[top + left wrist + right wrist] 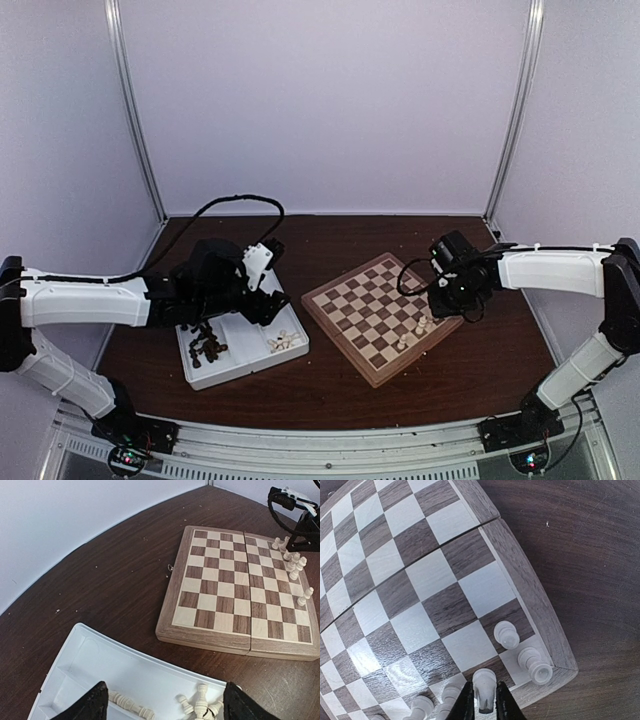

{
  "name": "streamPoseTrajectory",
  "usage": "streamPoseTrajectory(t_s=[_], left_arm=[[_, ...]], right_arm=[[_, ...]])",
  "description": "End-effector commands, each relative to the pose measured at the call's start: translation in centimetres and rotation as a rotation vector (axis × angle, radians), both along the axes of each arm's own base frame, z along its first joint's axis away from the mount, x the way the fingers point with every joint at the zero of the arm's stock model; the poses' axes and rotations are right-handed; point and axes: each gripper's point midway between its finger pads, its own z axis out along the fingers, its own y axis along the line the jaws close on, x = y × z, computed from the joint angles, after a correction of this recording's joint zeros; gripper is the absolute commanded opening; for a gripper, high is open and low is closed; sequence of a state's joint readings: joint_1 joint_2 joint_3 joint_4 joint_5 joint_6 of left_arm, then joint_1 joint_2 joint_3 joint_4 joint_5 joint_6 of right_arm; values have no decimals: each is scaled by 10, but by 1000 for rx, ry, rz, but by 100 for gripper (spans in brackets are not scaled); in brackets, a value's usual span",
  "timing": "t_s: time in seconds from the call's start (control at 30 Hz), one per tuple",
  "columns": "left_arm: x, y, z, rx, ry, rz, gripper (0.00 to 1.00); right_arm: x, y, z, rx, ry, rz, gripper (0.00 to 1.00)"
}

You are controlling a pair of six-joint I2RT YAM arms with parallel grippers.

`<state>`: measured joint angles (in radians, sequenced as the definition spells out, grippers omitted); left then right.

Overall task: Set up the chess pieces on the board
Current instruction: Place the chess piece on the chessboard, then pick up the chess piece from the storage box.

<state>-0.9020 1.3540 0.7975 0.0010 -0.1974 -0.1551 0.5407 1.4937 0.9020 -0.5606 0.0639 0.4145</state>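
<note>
The checkered board (pixel 375 315) lies right of centre, with several cream pieces (pixel 424 324) standing along its right edge. My right gripper (pixel 483 706) is shut on a cream piece (pixel 484 686) and holds it over the board's (pixel 420 580) corner squares, beside a pawn (pixel 506 634) and a rook (pixel 536 664). My left gripper (pixel 162 702) is open above the white tray (pixel 100 665), over loose cream pieces (pixel 200 705). Dark brown pieces (pixel 207 343) lie in the tray's left compartment.
The white divided tray (pixel 245 335) sits left of the board on the dark brown table. White walls close in the back and sides. A black cable (pixel 235 205) loops behind the left arm.
</note>
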Motion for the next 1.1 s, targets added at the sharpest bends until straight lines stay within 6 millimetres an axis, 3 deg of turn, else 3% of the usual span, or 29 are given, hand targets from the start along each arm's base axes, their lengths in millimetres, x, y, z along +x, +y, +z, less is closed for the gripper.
streamPoseTrajectory(t_s=[0.0, 0.43, 0.63, 0.87, 1.07], left_arm=[[7, -7, 14, -30, -24, -8, 79], [9, -6, 13, -27, -13, 6, 79], [12, -4, -4, 26, 103, 50, 79], [20, 16, -32, -15, 307, 123, 59], [-12, -3, -41, 57, 385, -145, 52]], right_arm=[[-1, -8, 3, -21, -8, -10, 17], [4, -9, 45, -18, -74, 0, 21], [6, 2, 74, 55, -127, 40, 24], [4, 23, 103, 190, -195, 108, 26], [3, 28, 106, 214, -195, 127, 27]])
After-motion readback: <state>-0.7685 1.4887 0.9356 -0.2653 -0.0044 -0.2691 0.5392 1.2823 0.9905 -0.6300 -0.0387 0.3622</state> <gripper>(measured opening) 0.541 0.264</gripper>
